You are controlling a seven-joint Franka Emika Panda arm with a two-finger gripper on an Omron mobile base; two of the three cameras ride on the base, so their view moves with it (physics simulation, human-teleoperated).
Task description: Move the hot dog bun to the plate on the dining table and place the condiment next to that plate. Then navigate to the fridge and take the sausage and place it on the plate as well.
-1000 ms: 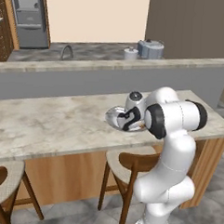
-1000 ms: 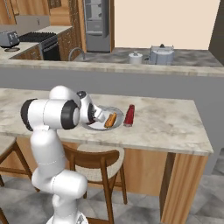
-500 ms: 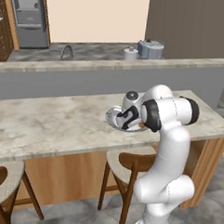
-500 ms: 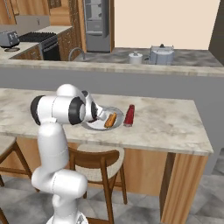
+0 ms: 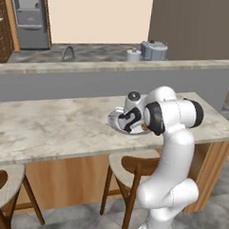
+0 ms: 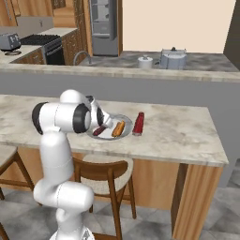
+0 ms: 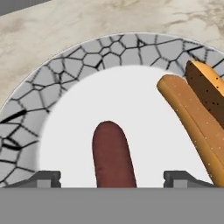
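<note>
Fridge stands open at far back of kitchen, grey steel, well apart from everything else. Dining table, long marbled beige top on wood base, runs across the foreground; grey ledge rises just behind it. Wooden stools tucked under the table edge near the arm.

Plate sits on the table top, pale grey cracked-pattern rim, white centre. From the right base view the plate lies just in front of the arm's hand, condiment just beside its right rim, red bottle standing upright on the table.

Bun, orange-tan, split in two halves, rests on the plate's right part in the hand view, reaching over the rim area. Sausage, dark red-brown, lies on the white centre, apart from the bun, lined up between the two finger tips.

Gripper hangs low over the plate, jaws spread wide on either side of the sausage, pads clear of it, nothing gripped. In the left base view the gripper is over the plate's near side.
</note>
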